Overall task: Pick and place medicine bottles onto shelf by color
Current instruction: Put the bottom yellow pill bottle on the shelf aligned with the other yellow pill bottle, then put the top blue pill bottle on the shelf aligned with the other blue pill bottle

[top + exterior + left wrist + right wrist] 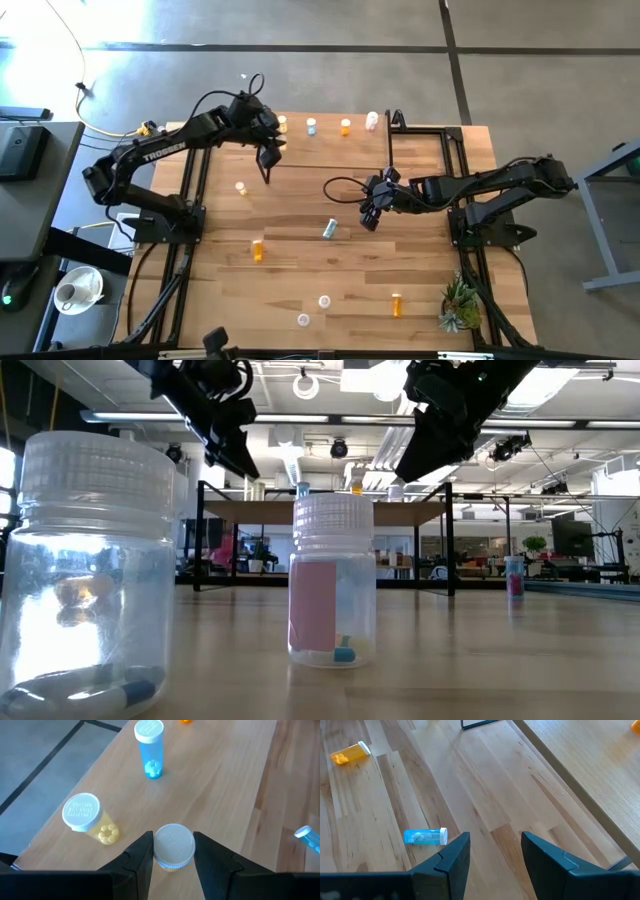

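The shelf (215, 780) is a pale wood board at the table's far edge. A yellow bottle (89, 818), a blue bottle (150, 749) and an orange one (346, 126) stand on it by their bases. My left gripper (173, 844) is over the shelf's left part, shut on a white-capped medicine bottle (173, 846) whose body is hidden under its cap. My right gripper (492, 851) hangs open over mid-table (372, 216), with nothing between its fingers. A blue bottle (425, 836) lies on its side just to the near left of that gripper. My left gripper pinches the bottle's white cap (160, 849) by its two opposite sides, one finger on each. The fingers slant down from the table's near left. The bottle stands upright with its cap up. Whether its base rests on the shelf I cannot tell.
Loose bottles lie on the slatted table: pale yellow (240, 188), orange (258, 250), another orange (397, 305) and two pale ones (325, 301) by the near edge. A small plant (460, 305) stands at the near right. Black frame rails (390, 140) rise beside the shelf.
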Robot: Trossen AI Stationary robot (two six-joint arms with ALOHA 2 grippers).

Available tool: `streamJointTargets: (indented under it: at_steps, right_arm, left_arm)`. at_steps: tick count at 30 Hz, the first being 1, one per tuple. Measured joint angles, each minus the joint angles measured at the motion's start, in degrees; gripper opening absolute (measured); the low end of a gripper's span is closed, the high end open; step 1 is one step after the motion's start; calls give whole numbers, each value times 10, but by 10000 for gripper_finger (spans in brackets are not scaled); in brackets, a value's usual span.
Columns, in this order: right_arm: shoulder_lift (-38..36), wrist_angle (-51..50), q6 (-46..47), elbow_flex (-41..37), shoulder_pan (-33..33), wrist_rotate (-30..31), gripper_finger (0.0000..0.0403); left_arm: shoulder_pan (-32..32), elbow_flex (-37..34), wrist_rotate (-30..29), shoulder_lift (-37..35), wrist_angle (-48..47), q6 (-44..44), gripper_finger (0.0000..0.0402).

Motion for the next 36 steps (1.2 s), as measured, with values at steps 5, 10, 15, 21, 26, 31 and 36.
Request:
streamJointTargets:
  at_steps: [5,10,15,21,26,31,36]
  right_arm:
    - [0,0,0,0,0,0,168]
    - [0,0,0,0,0,0,168]
    - [0,0,0,0,0,-6,168]
    - [0,0,0,0,0,-20,168]
    - [0,0,0,0,0,-20,168]
    - [0,0,0,0,0,-20,168]
    - [0,0,0,0,0,-13,168]
  left_arm:
    - [3,1,1,2,1,0,119]
    - [3,1,1,2,0,0,119]
    - [3,1,0,2,-2,0,121]
    - [3,-2,-5,5,-10,1,146]
    - [3,-1,-5,4,1,5,173]
    - [3,10,-7,4,4,0,192]
    - [2,35,-7,-2,-20,-1,197]
